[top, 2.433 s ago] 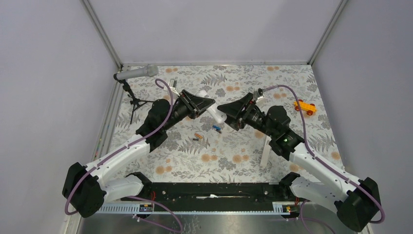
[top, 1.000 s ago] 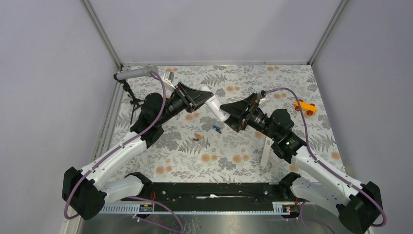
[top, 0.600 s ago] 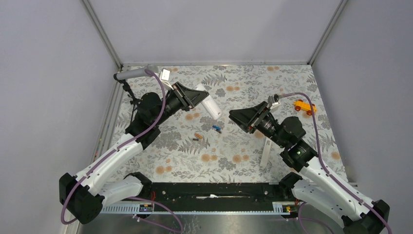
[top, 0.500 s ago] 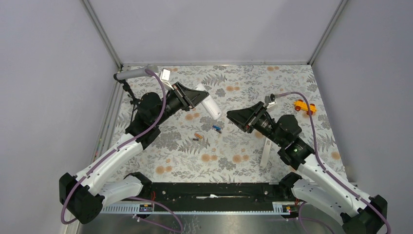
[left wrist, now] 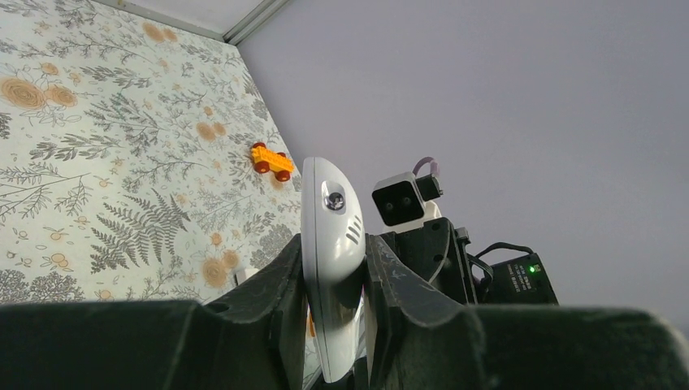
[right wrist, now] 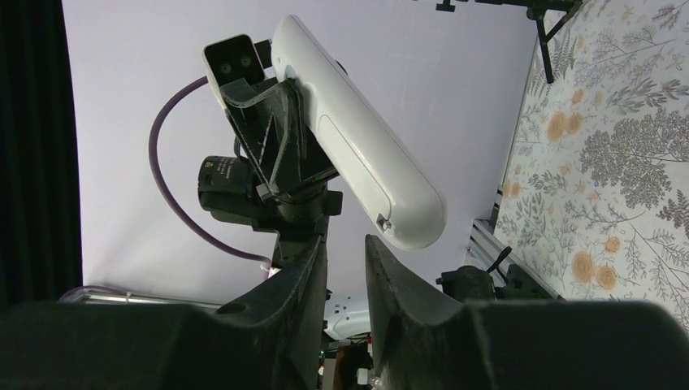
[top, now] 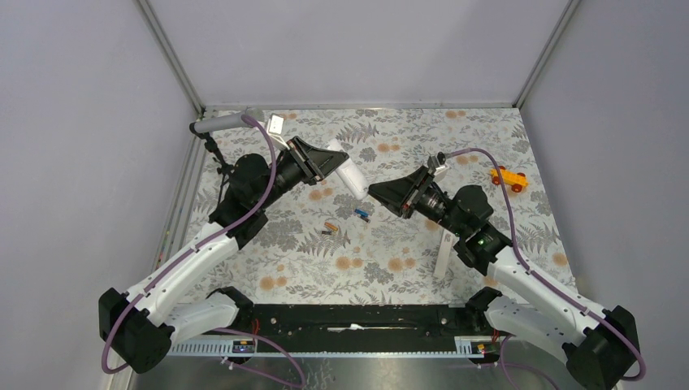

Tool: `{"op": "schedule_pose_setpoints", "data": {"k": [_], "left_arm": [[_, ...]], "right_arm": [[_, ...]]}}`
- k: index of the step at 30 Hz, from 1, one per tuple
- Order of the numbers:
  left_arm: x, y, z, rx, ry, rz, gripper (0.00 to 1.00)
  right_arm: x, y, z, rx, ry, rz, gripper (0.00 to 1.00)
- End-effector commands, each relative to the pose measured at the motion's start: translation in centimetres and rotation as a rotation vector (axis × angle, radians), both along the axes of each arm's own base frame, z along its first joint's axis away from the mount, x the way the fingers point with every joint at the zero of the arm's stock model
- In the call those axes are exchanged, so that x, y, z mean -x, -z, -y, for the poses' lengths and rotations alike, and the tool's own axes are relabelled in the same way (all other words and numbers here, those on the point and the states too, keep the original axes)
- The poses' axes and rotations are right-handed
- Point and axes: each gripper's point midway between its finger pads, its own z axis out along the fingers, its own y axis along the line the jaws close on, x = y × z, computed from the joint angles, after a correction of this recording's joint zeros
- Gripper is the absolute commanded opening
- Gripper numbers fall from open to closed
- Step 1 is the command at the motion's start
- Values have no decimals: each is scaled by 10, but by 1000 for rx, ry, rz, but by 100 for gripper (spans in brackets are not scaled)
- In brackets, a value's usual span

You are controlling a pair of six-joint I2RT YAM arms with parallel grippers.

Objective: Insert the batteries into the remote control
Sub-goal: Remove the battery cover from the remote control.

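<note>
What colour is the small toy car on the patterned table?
The small plastic toy car is orange, best seen in the left wrist view.

My left gripper (top: pixel 331 158) holds the remote control (top: pixel 351 179) above the table (top: pixel 390 272), my right gripper (top: pixel 374 192) just right of its end, batteries (top: pixel 361 214) lying below.

I see plain grey-lilac walls (top: pixel 366 49) on 3 sides past the left gripper (top: pixel 335 161) & right gripper (top: pixel 375 192); fern-print tabletop (top: pixel 390 268) beneath them, even light.
</note>
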Motion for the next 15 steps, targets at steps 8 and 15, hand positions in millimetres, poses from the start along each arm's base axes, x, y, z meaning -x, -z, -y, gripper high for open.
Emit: {"op": "schedule_pose_setpoints", "data": {"k": [8, 15], "left_arm": [[1, -34, -4, 82, -11, 69, 0], [7, -37, -3, 97, 11, 65, 0]], "right_arm": [[3, -10, 0, -10, -16, 32, 34], [-1, -11, -2, -14, -13, 31, 31]]}}
